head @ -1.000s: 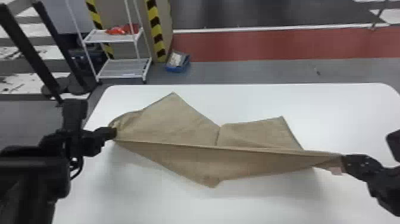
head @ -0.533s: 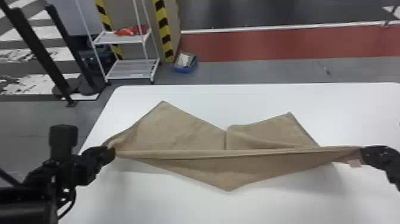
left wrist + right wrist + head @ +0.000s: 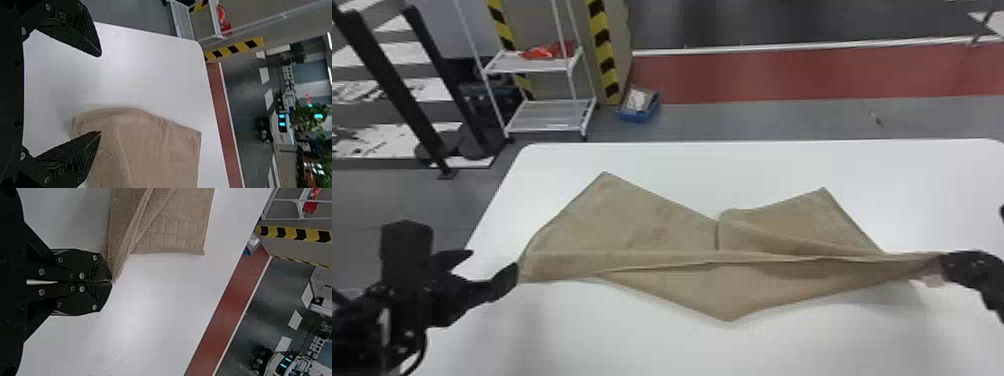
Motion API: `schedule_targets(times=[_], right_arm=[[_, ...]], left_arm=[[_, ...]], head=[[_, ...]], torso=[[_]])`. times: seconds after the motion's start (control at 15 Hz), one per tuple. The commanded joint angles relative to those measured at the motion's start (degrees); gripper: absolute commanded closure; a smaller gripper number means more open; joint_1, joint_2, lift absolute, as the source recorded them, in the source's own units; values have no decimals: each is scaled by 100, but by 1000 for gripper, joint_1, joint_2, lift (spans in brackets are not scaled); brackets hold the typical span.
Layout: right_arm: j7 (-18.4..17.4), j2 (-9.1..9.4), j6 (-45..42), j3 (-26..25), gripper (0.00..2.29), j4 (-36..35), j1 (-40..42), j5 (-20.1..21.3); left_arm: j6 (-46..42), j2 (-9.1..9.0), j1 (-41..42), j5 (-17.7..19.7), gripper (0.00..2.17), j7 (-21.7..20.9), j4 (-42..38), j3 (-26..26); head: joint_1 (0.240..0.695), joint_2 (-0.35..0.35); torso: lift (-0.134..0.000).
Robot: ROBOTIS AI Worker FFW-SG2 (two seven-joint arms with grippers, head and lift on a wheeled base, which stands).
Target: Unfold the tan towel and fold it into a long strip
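The tan towel (image 3: pixel 657 225) lies partly folded on the white table, its near part drawn into a long ridge, with a pointed flap toward the front. At its left end my left gripper (image 3: pixel 491 267) stands open beside the cloth. Seen from the left wrist, the gripper (image 3: pixel 100 94) has its fingers wide apart, one over the edge of the towel (image 3: pixel 145 152). My right gripper (image 3: pixel 944 265) holds the right end of the ridge. The right wrist view has that gripper (image 3: pixel 109 282) shut on a corner of the towel (image 3: pixel 129 231).
The white table (image 3: pixel 642 350) extends around the towel on all sides. Beyond its far edge stand a white wire shelf (image 3: pixel 542 117) and a blue box (image 3: pixel 638 106) on the floor.
My left gripper has opened and let go of the towel's left end, which has sunk toward the table. The view has shifted a little; my right gripper keeps its hold.
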Motion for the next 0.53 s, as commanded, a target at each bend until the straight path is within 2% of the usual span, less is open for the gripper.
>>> schedule_targets(times=[0.0,0.07,0.2,0.33,0.47], right_arm=[[0,43,-4,31,1180,7,-20,7],[0,78,13,31,1180,7,-20,-2],[0,105,-4,39,1180,16,-11,-11],[0,131,-4,31,1180,-10,33,-11],[0,140,-4,4,1180,-45,95,-11]], left_arm=[[-1287,32,323,-359,144,-453,-67,0],[-1569,50,323,-526,147,-735,-49,0],[-1621,199,192,-676,248,-1402,-40,0],[-1621,296,-134,-1291,265,-2079,206,-123],[-1621,533,-424,-1730,269,-2642,636,-307]], head=[[695,111],[695,90],[695,71],[695,55],[695,43]], torso=[[-123],[-123],[-123],[-123],[-123]])
